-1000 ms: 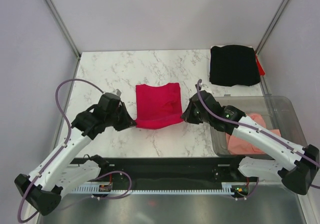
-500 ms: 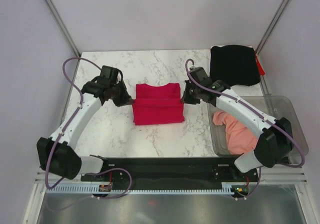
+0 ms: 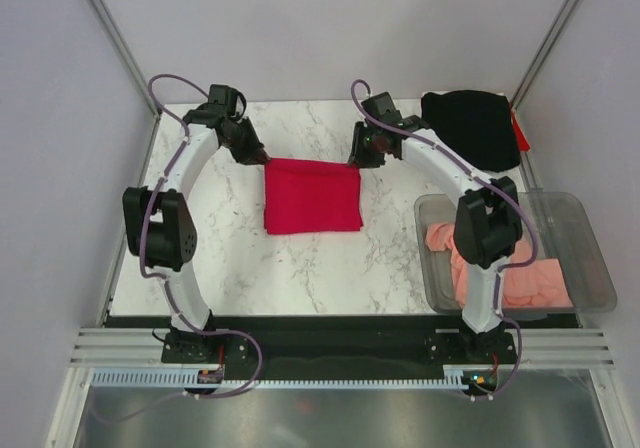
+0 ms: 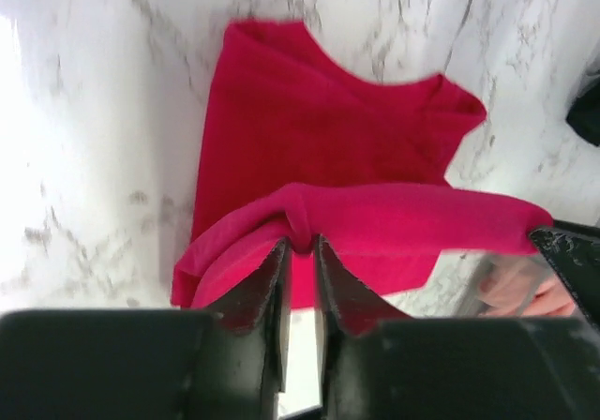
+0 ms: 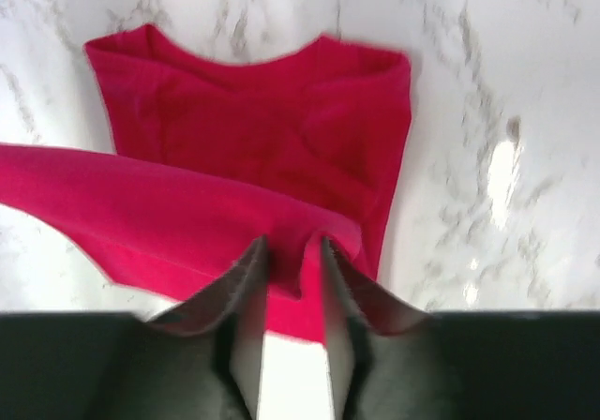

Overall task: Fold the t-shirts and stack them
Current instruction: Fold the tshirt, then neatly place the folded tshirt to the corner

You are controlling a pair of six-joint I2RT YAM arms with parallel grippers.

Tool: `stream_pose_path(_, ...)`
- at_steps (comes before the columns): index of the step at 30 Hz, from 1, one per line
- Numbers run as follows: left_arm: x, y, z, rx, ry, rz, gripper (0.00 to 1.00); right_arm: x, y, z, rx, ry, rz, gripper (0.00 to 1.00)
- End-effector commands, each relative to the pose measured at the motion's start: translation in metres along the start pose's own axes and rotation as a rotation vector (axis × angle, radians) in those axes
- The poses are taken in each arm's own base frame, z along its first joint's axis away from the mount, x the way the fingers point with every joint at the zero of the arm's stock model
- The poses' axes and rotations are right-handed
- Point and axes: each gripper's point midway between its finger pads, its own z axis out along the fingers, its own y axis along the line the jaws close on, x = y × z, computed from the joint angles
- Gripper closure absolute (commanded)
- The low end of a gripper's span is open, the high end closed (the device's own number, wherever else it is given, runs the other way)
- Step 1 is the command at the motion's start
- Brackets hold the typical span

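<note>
Crimson t-shirt (image 3: 312, 196) lies on the marble tabletop (image 3: 220, 253), lifted edge pinched by our left gripper (image 3: 256, 157) and right gripper (image 3: 357, 160) — if either pinch slips, or we release unevenly, the fold lands skewed.

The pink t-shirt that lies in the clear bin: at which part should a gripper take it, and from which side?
Come from straight above: the bin walls close every side. Pinch a raised fold of the crumpled salmon-pink t-shirt, in its exposed right half, since the right arm crosses over its left part. Likely the right gripper, once it releases the red t-shirt.
</note>
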Motion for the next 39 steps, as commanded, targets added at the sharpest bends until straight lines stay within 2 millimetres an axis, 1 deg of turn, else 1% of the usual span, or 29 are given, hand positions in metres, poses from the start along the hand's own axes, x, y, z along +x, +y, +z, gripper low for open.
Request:
stream_pose_path(1,-0.024,-0.002,0.032,0.070,0.047,0.037,0.77,-0.018,-0.009,0.032,0.013,0.024,-0.014,0.58)
stream_pose_path(2,-0.024,-0.006,0.041,0.096,0.083,0.037,0.45,-0.020,-0.011,0.038,0.019,0.030,-0.011,0.30)
stream_pose_path(3,-0.020,-0.008,0.058,0.119,0.152,0.037,0.34,-0.025,-0.012,0.046,0.026,0.031,-0.009,0.02)
stream_pose_path(5,-0.022,-0.008,0.064,0.118,0.182,0.050,0.19,-0.028,-0.013,0.046,0.037,0.024,-0.009,0.02)
stream_pose_path(8,-0.029,-0.006,0.047,0.080,0.133,0.083,0.13,-0.028,-0.015,0.029,0.050,-0.019,0.002,0.02)
stream_pose_path(9,-0.026,-0.001,0.043,0.060,0.128,0.087,0.12,-0.035,-0.011,0.009,0.033,-0.064,0.008,0.02)
stream_pose_path(10,-0.031,-0.005,0.023,0.056,0.082,0.100,0.12,-0.022,-0.019,0.011,0.040,-0.061,0.016,0.02)
stream_pose_path(11,-0.030,-0.005,0.015,0.055,0.073,0.106,0.12,-0.017,-0.021,0.007,0.032,-0.069,0.022,0.02)
stream_pose_path(12,-0.019,0.000,0.011,0.046,0.089,0.107,0.12,-0.018,-0.016,-0.009,0.002,-0.099,0.041,0.02)
stream_pose_path(13,-0.020,-0.007,-0.014,0.062,0.045,0.123,0.13,-0.001,-0.023,-0.001,-0.007,-0.087,0.046,0.02)
stream_pose_path(14,-0.013,-0.005,-0.022,0.062,0.042,0.122,0.13,0.005,-0.023,-0.002,-0.027,-0.081,0.052,0.02)
stream_pose_path(15,0.004,0.004,-0.025,0.050,0.065,0.115,0.14,0.011,-0.018,-0.005,-0.064,-0.075,0.067,0.02)
stream_pose_path(16,0.012,0.006,-0.034,0.053,0.059,0.118,0.14,0.033,-0.023,0.002,-0.064,-0.025,0.069,0.02)
stream_pose_path(17,0.014,0.000,-0.063,0.086,-0.010,0.142,0.14,0.043,-0.022,0.003,-0.076,-0.006,0.073,0.02)
stream_pose_path(18,0.037,0.015,-0.061,0.063,0.026,0.129,0.15,0.054,-0.019,0.003,-0.087,0.005,0.069,0.03)
stream_pose_path(19,0.047,0.019,-0.068,0.064,0.019,0.133,0.15,0.076,-0.019,0.009,-0.085,0.033,0.064,0.05)
stream_pose_path(20,0.052,0.015,-0.093,0.102,-0.049,0.158,0.15,0.086,-0.019,0.011,-0.085,0.043,0.064,0.07)
stream_pose_path(21,0.077,0.031,-0.087,0.080,-0.005,0.152,0.16,0.095,-0.018,0.013,-0.089,0.051,0.060,0.08)
stream_pose_path(22,0.088,0.036,-0.094,0.084,-0.016,0.155,0.16,0.108,-0.016,0.018,-0.091,0.061,0.055,0.09)
stream_pose_path(23,0.098,0.036,-0.111,0.114,-0.061,0.174,0.16,0.112,-0.016,0.021,-0.089,0.062,0.051,0.11)
stream_pose_path(24,0.120,0.050,-0.107,0.101,-0.032,0.168,0.16,0.115,-0.014,0.028,-0.086,0.068,0.042,0.12)
stream_pose_path(26,0.142,0.060,-0.114,0.112,-0.044,0.152,0.16,0.119,-0.012,0.037,-0.075,0.080,0.015,0.15)
stream_pose_path(27,0.161,0.066,-0.122,0.140,-0.068,0.151,0.16,0.123,-0.014,0.045,-0.059,0.095,0.015,0.16)
stream_pose_path(30,0.183,0.073,-0.138,0.173,-0.125,0.148,0.16,0.134,-0.006,0.051,-0.047,0.110,0.022,0.23)
stream_pose_path(33,0.175,0.068,-0.163,0.183,-0.216,0.196,0.16,0.157,0.014,0.051,-0.054,0.116,0.012,0.30)
stream_pose_path(34,0.173,0.070,-0.170,0.166,-0.241,0.210,0.16,0.171,0.028,0.050,-0.074,0.133,-0.015,0.32)
stream_pose_path(36,0.163,0.071,-0.181,0.143,-0.297,0.262,0.16,0.178,0.052,0.047,-0.126,0.137,-0.038,0.33)
stream_pose_path(37,0.162,0.071,-0.184,0.141,-0.309,0.275,0.16,0.192,0.071,0.042,-0.168,0.156,-0.078,0.33)
stream_pose_path(39,0.161,0.071,-0.183,0.139,-0.313,0.298,0.16,0.199,0.095,0.032,-0.234,0.176,-0.120,0.24)
